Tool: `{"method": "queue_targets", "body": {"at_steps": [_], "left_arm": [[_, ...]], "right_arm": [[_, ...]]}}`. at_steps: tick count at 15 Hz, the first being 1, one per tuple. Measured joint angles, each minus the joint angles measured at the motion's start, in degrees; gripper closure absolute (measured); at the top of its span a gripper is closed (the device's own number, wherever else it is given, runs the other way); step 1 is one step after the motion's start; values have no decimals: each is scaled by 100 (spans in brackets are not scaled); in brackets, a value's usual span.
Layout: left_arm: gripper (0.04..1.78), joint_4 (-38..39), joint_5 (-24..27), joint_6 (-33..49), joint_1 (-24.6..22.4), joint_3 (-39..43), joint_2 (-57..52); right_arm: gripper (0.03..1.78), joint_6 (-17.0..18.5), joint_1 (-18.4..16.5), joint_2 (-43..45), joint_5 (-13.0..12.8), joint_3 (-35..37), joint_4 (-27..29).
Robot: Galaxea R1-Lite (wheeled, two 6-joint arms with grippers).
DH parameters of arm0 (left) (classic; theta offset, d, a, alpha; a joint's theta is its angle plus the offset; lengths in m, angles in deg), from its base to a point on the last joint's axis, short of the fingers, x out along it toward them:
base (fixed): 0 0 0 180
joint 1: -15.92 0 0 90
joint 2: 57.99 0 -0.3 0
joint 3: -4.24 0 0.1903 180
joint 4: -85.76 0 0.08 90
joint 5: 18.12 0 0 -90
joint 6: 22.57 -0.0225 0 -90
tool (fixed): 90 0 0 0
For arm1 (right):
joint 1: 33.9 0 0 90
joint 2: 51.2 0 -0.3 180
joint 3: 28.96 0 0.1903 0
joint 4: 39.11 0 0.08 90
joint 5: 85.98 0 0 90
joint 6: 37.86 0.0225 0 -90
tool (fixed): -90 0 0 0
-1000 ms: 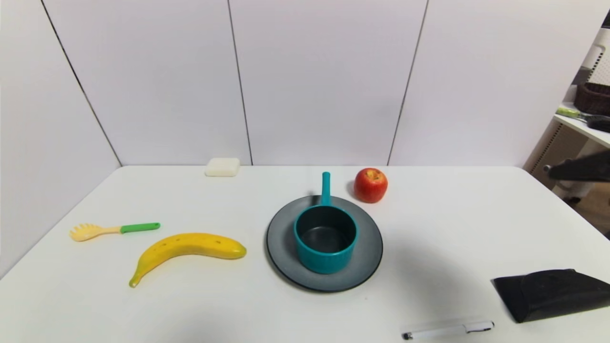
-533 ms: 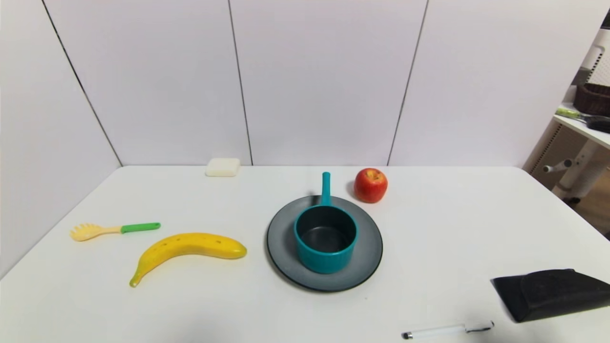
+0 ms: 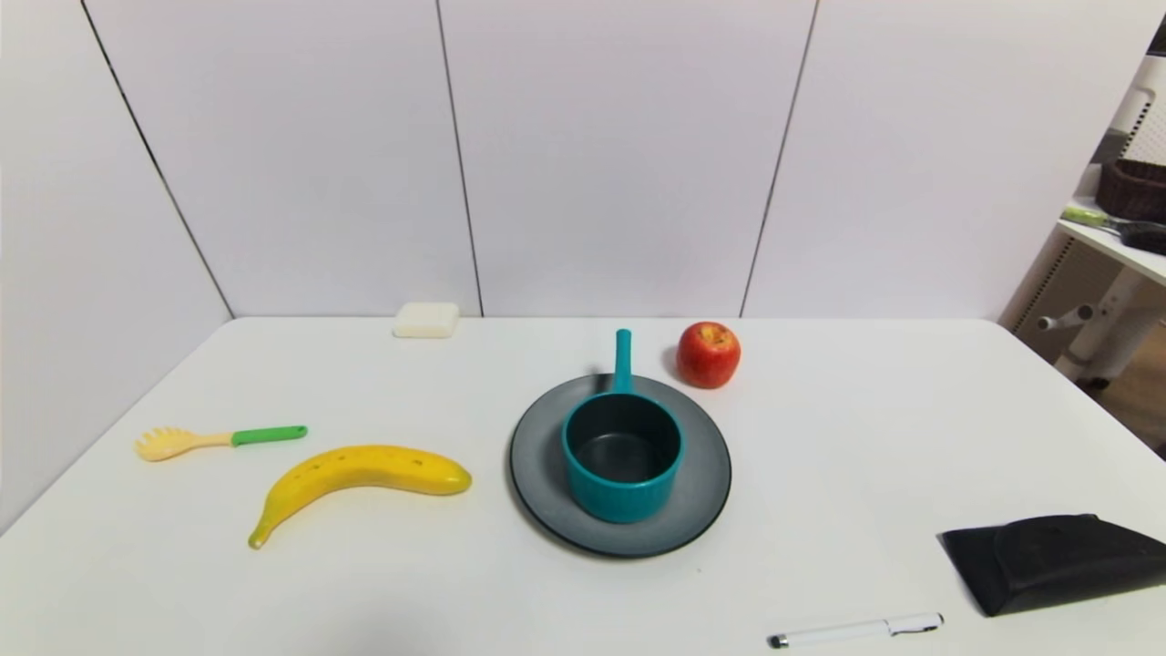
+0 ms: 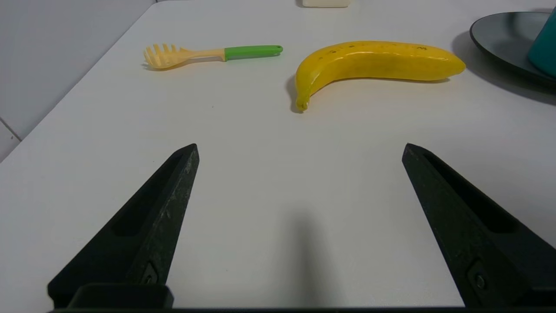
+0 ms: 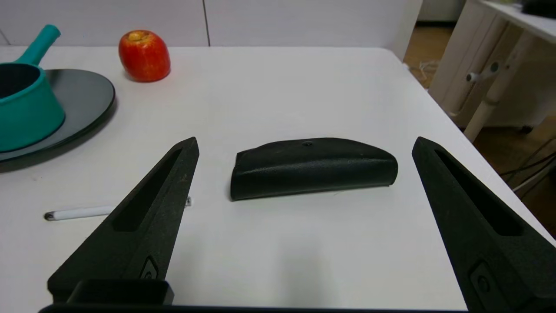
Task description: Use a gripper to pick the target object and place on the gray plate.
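Note:
The teal saucepan (image 3: 622, 460) stands upright on the gray plate (image 3: 706, 487) at the table's middle, its handle pointing toward the back wall. Both also show in the right wrist view, the saucepan (image 5: 24, 108) on the plate (image 5: 84, 93). The plate's edge (image 4: 499, 39) shows in the left wrist view. Neither arm shows in the head view. My left gripper (image 4: 299, 150) is open and empty, low over the table's near left part. My right gripper (image 5: 304, 143) is open and empty, low over the near right part, facing a black case (image 5: 312, 167).
A yellow banana (image 3: 360, 478) and a pasta fork with a green handle (image 3: 219, 440) lie at the left. A red apple (image 3: 708, 353) stands behind the plate. A white block (image 3: 425, 319) lies at the back. A black case (image 3: 1057, 560) and a white pen (image 3: 856, 630) lie near right.
A dark arm part at the right edge one second ago has gone out of the head view. The saucepan, plate and other things have not moved.

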State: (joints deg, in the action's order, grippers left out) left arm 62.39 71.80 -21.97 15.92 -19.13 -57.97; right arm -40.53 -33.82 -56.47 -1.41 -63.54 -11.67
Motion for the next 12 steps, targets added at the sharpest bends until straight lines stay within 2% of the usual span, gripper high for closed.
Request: {"method": "queue_targets", "body": {"at_steps": [2,3,4,5,12], "left_arm": [[13,0,2,0,0,0,0],[13,0,2,0,0,0,0],[13,0,2,0,0,0,0],[13,0,-2,0,0,0,0],[13,0,0,0,0,0,2]], "right_arm": [[12,-135,-10,304,55,634,-440],[12,-123,-10,393,258,868,-652],[12,-105,-15,445,449,990,-628],[12,-60,-12,486,505,1056,-394],[12,56,-7,540,510,1119,-389]]}}
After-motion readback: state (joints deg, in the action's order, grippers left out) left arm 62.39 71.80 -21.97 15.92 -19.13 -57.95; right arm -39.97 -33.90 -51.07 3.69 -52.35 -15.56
